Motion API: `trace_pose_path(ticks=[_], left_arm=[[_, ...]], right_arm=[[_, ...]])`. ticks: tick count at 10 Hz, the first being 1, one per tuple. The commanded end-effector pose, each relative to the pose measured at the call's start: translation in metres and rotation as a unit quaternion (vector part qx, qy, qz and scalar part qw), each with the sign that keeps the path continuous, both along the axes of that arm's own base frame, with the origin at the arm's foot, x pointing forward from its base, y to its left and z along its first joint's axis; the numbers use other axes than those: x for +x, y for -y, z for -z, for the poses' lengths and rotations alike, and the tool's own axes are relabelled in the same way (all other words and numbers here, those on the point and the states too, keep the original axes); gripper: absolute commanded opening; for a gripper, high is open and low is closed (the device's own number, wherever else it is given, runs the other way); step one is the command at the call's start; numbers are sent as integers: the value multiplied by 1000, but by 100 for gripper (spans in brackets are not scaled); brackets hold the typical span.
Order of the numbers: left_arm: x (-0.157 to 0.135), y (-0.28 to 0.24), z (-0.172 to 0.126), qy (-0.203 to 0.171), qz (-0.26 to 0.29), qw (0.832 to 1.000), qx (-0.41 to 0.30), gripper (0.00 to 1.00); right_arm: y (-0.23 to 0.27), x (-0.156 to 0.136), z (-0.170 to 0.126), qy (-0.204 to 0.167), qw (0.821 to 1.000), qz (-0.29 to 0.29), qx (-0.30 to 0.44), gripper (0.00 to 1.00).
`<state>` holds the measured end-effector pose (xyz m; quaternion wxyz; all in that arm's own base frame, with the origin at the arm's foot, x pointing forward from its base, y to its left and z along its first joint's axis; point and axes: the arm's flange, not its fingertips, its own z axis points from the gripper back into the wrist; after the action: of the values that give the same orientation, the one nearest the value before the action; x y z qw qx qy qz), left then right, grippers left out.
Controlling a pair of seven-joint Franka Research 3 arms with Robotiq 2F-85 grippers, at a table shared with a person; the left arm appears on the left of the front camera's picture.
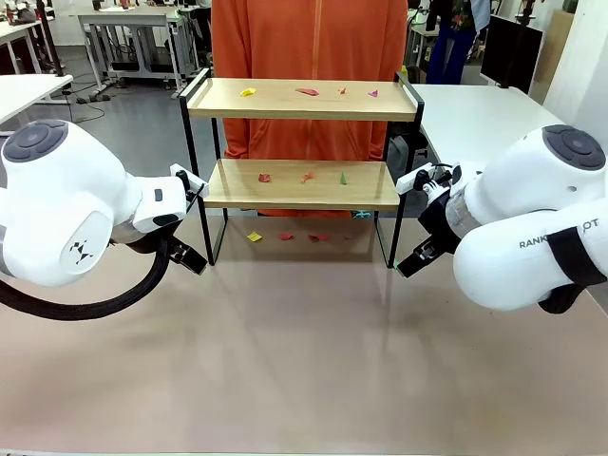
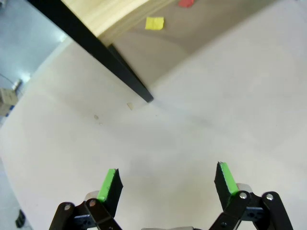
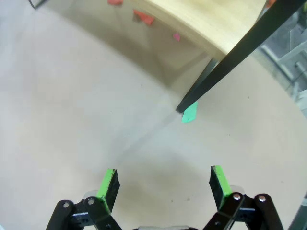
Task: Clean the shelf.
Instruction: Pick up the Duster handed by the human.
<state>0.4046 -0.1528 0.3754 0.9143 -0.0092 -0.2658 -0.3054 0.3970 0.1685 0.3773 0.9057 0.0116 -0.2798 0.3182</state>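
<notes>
1. The shelf (image 1: 302, 112) stands at the far middle of the surface (image 1: 304, 380), with a person in an orange top (image 1: 309, 43) just behind it. Paper scraps lie on both boards and on the surface beneath.
2. Your left tool (image 2: 168, 178) hangs over bare surface near the shelf's near-left leg (image 2: 103, 60), pads apart and empty. The yellow scrap (image 2: 154, 22) lies beyond that leg, under the lower board, and looks like your closest pick. Go in low and keep clear of the leg.
3. The scraps on the boards look thin and flat, so they will likely slide. Straddle each one from above and close slowly. Enter from the open front, not over the side rails.
4. Your right tool (image 3: 163, 179) is also spread and empty, near the near-right leg (image 3: 230, 60). A green scrap (image 3: 190, 113) sits right at its foot. Whether it is pinned underneath is unclear, so come from the open side and avoid nudging the frame.
</notes>
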Motion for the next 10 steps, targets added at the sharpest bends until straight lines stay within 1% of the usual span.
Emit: trace_pose_path(ticks=[1, 2, 3, 4, 5, 6, 7, 8, 9, 10], left_arm=[[11, -4, -48, 7, 33, 999, -2, 100], [24, -8, -76, -20, 55, 998, -15, 100], [33, -10, -92, -62, 93, 993, -28, 100], [45, -20, -103, -92, 135, 986, -28, 100], [57, -38, -113, -131, 199, 970, -57, 100], [72, -58, -119, -136, 253, 955, -78, 100], [87, -76, -118, -149, 300, 936, -106, 100], [97, -94, -112, -151, 337, 921, -128, 100], [105, -110, -103, -143, 360, 910, -145, 100], [110, -122, -95, -121, 384, 899, -171, 100]], right_arm=[[8, 13, -47, 18, 1000, 4, 24, 100], [23, 27, -72, 20, 999, -17, 24, 100], [40, 36, -88, 13, 998, -50, 41, 100], [60, 43, -100, 10, 996, -75, 57, 100], [81, 45, -110, 13, 991, -108, 79, 100], [108, 49, -117, 43, 982, -157, 96, 100], [132, 55, -120, 44, 967, -225, 114, 100], [153, 64, -116, 45, 964, -228, 133, 100], [171, 73, -109, 41, 956, -245, 154, 100], [183, 79, -101, 48, 952, -256, 163, 100]])
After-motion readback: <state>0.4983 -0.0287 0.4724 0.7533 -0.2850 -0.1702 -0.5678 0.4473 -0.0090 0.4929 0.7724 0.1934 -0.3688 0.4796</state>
